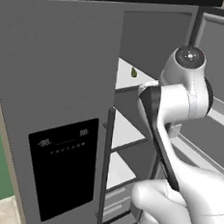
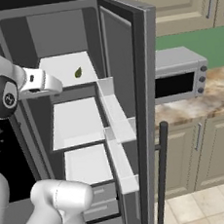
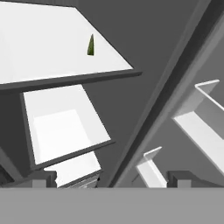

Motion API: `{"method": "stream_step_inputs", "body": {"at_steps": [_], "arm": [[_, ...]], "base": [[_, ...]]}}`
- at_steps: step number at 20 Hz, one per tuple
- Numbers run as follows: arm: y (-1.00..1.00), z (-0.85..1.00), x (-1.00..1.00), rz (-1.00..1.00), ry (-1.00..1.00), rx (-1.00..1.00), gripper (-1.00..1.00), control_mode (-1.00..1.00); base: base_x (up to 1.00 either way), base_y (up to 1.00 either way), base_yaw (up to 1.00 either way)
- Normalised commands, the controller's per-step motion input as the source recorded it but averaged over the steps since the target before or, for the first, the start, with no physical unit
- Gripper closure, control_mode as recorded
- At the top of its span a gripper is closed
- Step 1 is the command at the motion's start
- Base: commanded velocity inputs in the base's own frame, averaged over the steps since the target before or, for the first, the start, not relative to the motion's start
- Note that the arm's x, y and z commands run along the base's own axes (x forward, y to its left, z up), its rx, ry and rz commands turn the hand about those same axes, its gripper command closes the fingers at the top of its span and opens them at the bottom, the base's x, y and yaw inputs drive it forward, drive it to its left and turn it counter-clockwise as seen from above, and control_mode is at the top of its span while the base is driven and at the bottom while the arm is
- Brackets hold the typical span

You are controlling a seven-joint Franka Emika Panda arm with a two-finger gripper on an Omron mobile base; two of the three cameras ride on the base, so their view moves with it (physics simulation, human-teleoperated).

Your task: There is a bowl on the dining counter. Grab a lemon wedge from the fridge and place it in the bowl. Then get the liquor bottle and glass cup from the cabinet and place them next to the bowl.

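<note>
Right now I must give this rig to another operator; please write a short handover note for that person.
Tool: open and empty, in front of the open fridge.
Lemon wedge: lies alone on the top white shelf, toward its front right; the tool is not yet at it.
Done: right fridge door is open.
Left: pick the wedge and put it in the bowl, then fetch the liquor bottle and glass cup.

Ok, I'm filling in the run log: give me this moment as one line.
fridge: right door open | lemon wedge: top shelf, untouched | gripper: open, empty, short of shelves
</note>
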Motion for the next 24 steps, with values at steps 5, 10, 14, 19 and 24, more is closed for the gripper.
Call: {"method": "stream_step_inputs", "body": {"at_steps": [5, 10, 14, 19, 24], "arm": [[0.08, 0.0, 0.68, 0.0, -0.03, 0.01, -1.0, -1.0], [0.0, 0.0, 0.38, 0.03, -0.07, 0.02, -1.0, -1.0], [0.01, 0.0, 0.14, 0.03, -0.01, 0.02, -1.0, -1.0], [0.0, -0.01, 0.18, 0.03, 0.0, 0.02, -1.0, -1.0], [0.01, -0.05, 0.32, 0.03, 0.0, 0.03, -1.0, -1.0]], "base": [[0.0, 0.0, 0.0], [0.0, 0.0, 0.0], [0.0, 0.0, 0.0], [0.0, 0.0, 0.0], [0.0, 0.0, 0.0]]}}
